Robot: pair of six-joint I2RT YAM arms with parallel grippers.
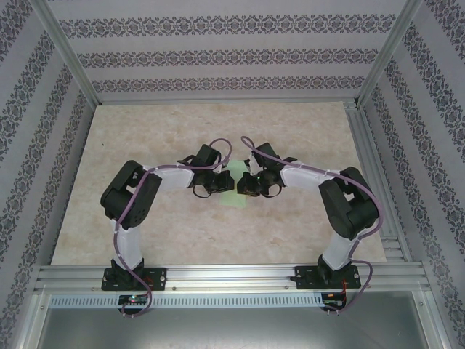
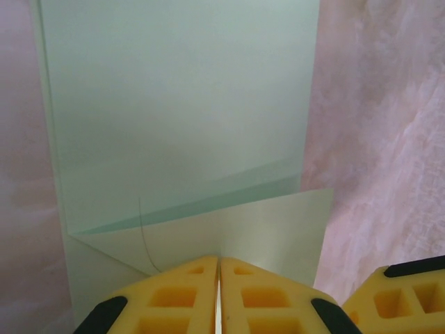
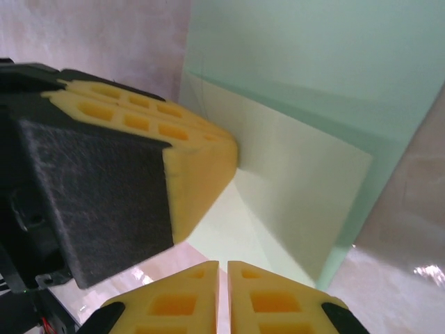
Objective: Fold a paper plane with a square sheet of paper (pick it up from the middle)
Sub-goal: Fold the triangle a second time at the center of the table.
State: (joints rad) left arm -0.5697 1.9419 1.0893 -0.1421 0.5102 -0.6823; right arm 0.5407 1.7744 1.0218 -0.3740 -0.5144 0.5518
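The left gripper, nearly closed, bears on a partly folded sheet at the middle of the worktop (image 1: 305, 131), well apart from all four of its edges. The square sheet of paper (image 2: 181, 104) appears to lie on the surface. One folded flap (image 2: 278, 223) is turned over its near part along a slanting crease and sits slightly proud, with a shadow beneath it. The left gripper (image 2: 220, 296) has its yellow jaws nearly closed to a narrow gap, its tips at the flap's edge. The right gripper (image 3: 224, 299), jaws likewise nearly shut, is near the same flap on the opposite side. Whether the left jaws nip the paper or the tips merely press on it cannot be told. The left gripper's nearly closed tips at the fold probably serve to pin the thin layers and sharpen the crease. No dart shape is formed yet, so the task is judged to be at an early fold. The main obstruction is the arms themselves: the left gripper's fingers (image 3: 139, 118) sit just beside the right gripper's tips, leaving little room to turn either wrist. Purple cables (image 1: 218, 145) loop above the wrists near the sheet. An aluminium frame rail (image 1: 232, 275) runs along the worktop's near edge, far from the work.
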